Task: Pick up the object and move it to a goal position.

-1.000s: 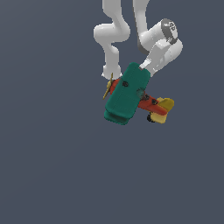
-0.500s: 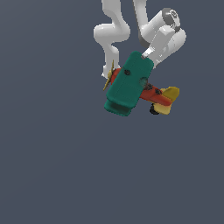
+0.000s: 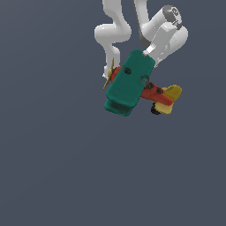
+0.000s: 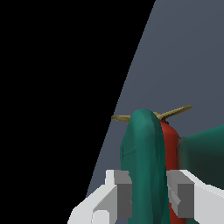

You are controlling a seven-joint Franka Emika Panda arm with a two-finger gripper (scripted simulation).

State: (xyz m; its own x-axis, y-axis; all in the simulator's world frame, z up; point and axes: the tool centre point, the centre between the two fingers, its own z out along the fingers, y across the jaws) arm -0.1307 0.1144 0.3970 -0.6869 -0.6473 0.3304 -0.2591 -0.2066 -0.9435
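Wrist view: biplane (image 4: 146, 166) between fingers (image 4: 124, 194)

Toy biplane (image 3: 132, 86), teal wings, red body, yellow tail, tilted, held aloft

Arm bent overhead, gripper clamped on the plane

The white arm (image 3: 115, 33) loops down from the top of the exterior view, its wrist (image 3: 170, 33) angled toward that view's left. The gripper (image 4: 149, 194) has its two grey fingers (image 4: 124, 192) pressed against either side of the plane's (image 3: 132, 84) teal wing, holding it tilted.
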